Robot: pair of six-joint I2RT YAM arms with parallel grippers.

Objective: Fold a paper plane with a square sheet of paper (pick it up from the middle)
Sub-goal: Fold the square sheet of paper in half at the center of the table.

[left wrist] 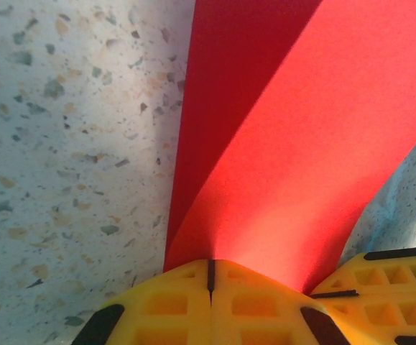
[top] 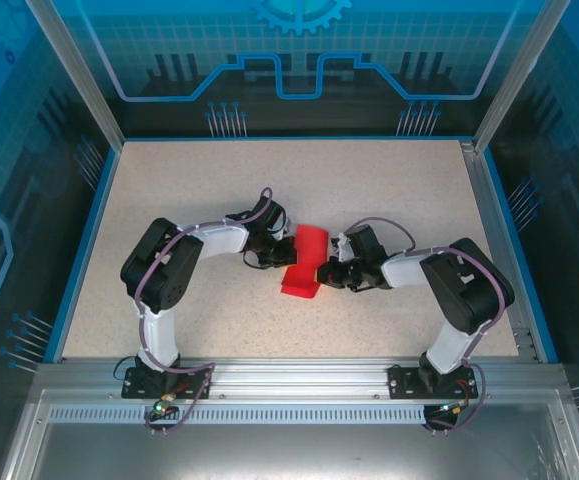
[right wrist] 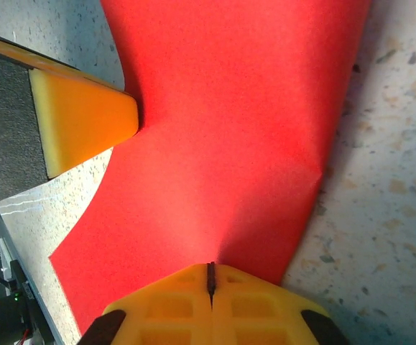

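My left hand [left wrist: 210, 272] is clenched tight on one edge of the square sheet of paper [left wrist: 294, 144], with the red paper pinched right at its tip. My right hand [right wrist: 210, 277] grips the opposite edge the same way. The sheet is bright red, smooth and uncreased. It bows in a soft curve between my two hands, one side in shadow, over the middle of the speckled bench [top: 219, 190].

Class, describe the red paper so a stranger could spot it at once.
Look at the speckled table. Near its middle, the bent red paper is gripped from both sides by the left gripper and the right gripper. Nothing else there is red.
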